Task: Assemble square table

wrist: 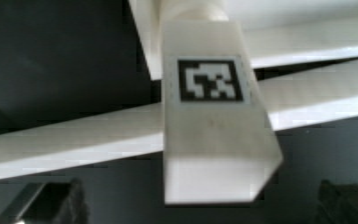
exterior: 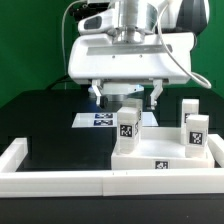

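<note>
From my station the exterior view is evenly bright, lit from above. The white leg block [exterior: 127, 125] nearly washes out, its edges melting into the slab [exterior: 160, 160] beneath it. The black table surface [exterior: 50, 125] beside the slab shows no glare and swallows detail. The picture is coarse. In the wrist view the leg block [wrist: 211, 110] is soft and blurred, its tag smeared; the surroundings are dimmer.

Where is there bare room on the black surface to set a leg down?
The widest free patch is the black surface on the exterior view's left, bordered by the white rail and the marker board. It is crowded on the exterior view's right: the table slab, the upright legs, and the open gripper above.
</note>
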Robot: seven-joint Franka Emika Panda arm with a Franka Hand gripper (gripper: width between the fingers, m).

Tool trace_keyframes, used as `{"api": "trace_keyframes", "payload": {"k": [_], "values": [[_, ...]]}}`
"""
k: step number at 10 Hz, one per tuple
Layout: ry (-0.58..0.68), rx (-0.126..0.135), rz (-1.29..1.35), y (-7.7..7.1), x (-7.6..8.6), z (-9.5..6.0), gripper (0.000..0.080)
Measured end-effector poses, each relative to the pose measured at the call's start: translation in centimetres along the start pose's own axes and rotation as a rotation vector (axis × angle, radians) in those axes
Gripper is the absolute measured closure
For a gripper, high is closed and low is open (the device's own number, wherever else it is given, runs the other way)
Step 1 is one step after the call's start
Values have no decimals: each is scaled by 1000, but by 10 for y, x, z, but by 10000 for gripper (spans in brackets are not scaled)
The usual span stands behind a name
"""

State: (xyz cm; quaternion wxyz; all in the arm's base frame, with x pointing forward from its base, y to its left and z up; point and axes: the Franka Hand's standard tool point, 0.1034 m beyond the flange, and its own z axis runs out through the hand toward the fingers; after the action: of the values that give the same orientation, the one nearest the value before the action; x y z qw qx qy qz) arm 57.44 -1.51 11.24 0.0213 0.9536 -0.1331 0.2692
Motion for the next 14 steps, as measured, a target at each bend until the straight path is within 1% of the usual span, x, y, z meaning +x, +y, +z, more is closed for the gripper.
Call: {"api": "trace_keyframes", "payload": {"k": [1, 3, 4, 5, 7, 8, 9, 10, 11, 14], "values": [[-5, 6, 5, 2, 6, -6, 150], [-26, 8, 6, 2, 3, -5, 150], [-64, 14, 10, 0, 1, -3, 150], [-167, 27, 23, -1, -4, 1, 150], [-318, 44, 45, 0, 1, 4, 150], [-368, 45, 53, 3, 1, 7, 150], [-455, 50, 63, 6, 0, 8, 150], [-491, 53, 67, 6, 4, 12, 150], [-553, 57, 71, 4, -2, 13, 150], [-554, 40, 75, 1, -10, 25, 150]]}}
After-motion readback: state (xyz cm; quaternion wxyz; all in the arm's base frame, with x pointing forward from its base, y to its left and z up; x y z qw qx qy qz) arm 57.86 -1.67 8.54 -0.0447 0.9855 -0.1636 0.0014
